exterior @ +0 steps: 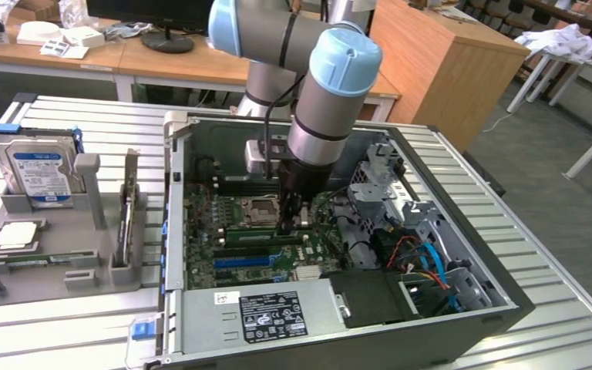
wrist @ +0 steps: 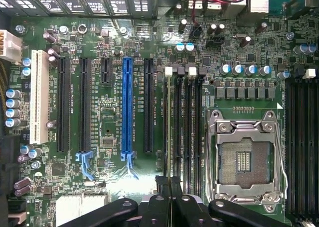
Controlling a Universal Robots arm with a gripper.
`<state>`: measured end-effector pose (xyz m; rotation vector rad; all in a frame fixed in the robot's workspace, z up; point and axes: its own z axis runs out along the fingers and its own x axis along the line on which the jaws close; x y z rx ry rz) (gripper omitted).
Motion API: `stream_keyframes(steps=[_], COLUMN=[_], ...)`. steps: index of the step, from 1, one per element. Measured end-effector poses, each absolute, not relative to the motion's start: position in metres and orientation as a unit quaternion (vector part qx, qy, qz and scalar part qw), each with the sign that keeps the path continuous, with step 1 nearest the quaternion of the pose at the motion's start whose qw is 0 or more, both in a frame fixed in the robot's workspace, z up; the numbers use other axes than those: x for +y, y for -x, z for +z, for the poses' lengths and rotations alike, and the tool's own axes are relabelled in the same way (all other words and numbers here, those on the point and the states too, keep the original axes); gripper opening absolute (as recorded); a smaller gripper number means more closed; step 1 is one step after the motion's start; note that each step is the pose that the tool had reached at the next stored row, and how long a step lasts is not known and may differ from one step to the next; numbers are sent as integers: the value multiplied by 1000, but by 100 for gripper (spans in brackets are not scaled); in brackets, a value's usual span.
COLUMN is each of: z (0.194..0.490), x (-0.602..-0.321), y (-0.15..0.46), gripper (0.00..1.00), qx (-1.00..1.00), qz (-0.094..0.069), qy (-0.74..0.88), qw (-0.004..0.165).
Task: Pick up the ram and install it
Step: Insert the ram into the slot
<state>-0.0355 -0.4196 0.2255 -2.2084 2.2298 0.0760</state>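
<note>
Standing inside the open computer case: tool, fingers closed together, tips at one end of the ram. Ram: edge-on along the memory slot farthest from the processor socket in its bank. Outside the case: hard drive upright in grey tray on worktop.

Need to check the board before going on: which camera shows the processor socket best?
The wrist view: the processor socket is seen square-on, its metal frame whole. The exterior view shows it small and slanted, beside the arm.
</note>
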Motion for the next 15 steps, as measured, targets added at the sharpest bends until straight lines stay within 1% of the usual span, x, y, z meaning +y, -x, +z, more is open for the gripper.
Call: stream_keyframes(steps=[15], z=[224], x=[-420], y=[35], gripper=[12], qx=[710], qz=[24], qy=[704], qw=[1])
